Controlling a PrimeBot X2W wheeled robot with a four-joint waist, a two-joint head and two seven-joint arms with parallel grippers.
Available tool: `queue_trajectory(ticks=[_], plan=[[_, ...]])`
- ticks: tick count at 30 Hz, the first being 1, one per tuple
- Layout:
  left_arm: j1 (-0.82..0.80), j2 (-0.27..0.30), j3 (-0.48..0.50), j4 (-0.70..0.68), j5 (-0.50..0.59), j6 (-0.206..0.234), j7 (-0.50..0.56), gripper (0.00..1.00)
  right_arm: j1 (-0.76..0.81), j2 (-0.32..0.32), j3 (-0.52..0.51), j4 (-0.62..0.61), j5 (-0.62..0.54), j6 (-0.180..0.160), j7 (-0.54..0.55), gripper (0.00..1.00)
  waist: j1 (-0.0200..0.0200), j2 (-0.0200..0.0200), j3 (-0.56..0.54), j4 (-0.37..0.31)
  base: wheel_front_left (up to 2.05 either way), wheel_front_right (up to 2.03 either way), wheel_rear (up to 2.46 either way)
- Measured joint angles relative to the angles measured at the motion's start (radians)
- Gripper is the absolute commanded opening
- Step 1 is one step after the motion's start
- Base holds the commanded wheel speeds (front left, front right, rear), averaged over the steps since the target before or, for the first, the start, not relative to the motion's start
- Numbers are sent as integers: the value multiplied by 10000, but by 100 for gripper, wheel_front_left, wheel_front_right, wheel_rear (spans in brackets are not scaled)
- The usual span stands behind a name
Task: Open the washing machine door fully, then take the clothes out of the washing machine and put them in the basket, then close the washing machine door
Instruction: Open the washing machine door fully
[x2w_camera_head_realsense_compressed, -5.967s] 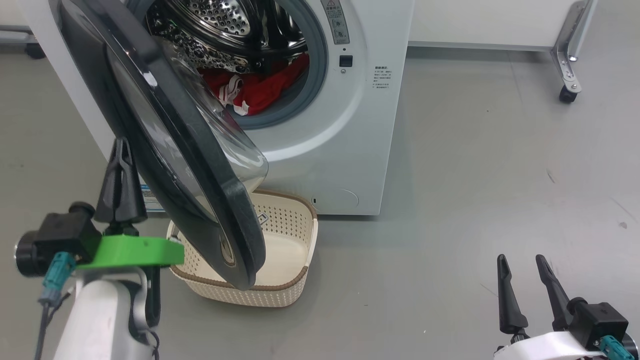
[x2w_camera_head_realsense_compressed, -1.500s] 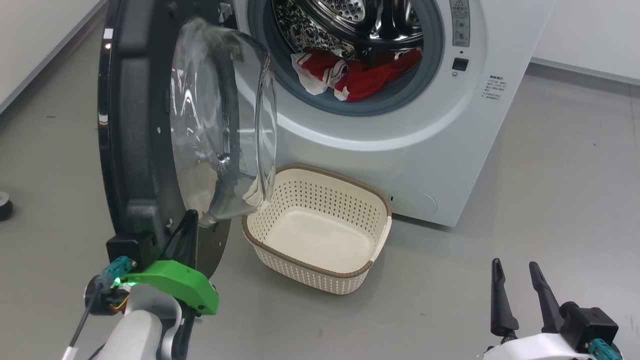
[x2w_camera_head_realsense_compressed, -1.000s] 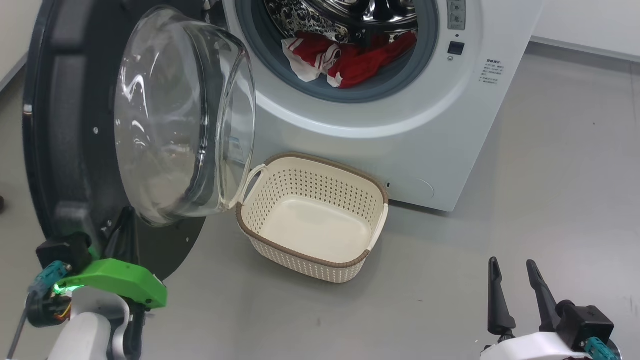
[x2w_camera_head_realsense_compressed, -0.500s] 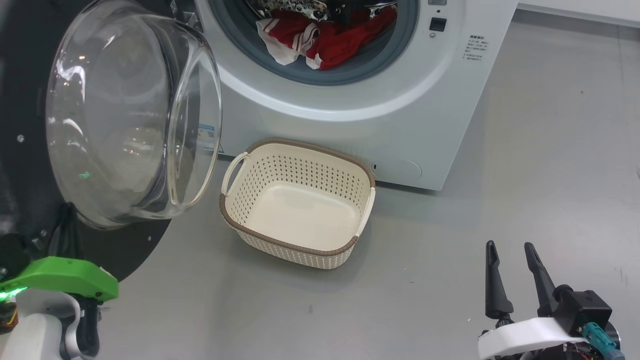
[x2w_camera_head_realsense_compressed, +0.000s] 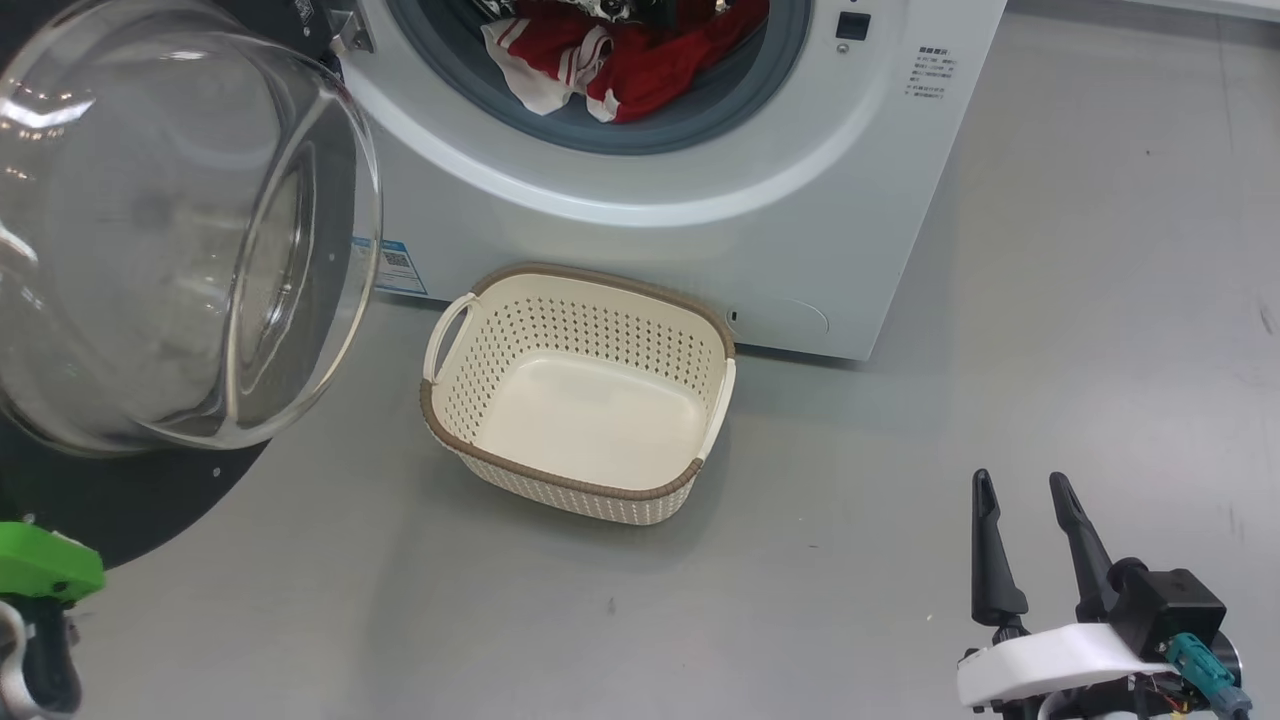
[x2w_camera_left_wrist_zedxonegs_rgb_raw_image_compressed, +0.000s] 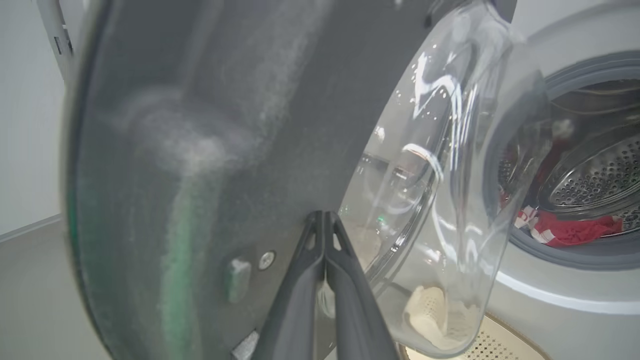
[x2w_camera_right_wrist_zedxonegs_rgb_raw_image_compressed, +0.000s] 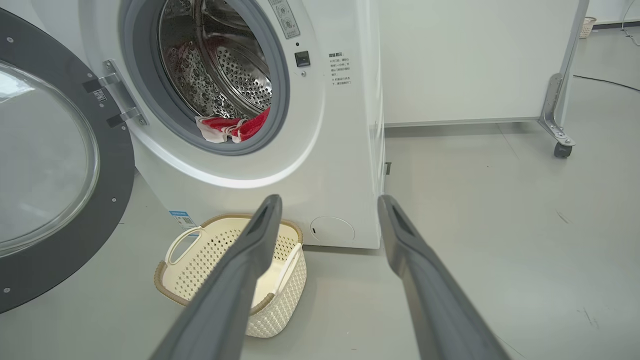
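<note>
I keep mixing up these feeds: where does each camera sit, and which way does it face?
Head: on the head, looking down at the basket before the washer; open right claw lower right, green left-arm bracket lower left.
Left wrist: on the left arm, along the shut left claw at the door's inner side.
Right wrist: on the right arm, low, facing the washer's front past its own fingers.
Head and right wrist share basket and red clothes.

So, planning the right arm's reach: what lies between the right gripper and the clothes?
Head view: bare floor, then the washing machine, its white front and grey gasket. The basket sits aside.
</note>
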Motion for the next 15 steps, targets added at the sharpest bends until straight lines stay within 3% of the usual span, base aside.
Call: queue_trajectory(ticks=[15], plan=[[-59, 525, 313, 453, -10, 15, 10, 0, -147, 2, 100, 82, -71, 82, 0, 100, 0, 0, 209, -180, 0, 0, 0]])
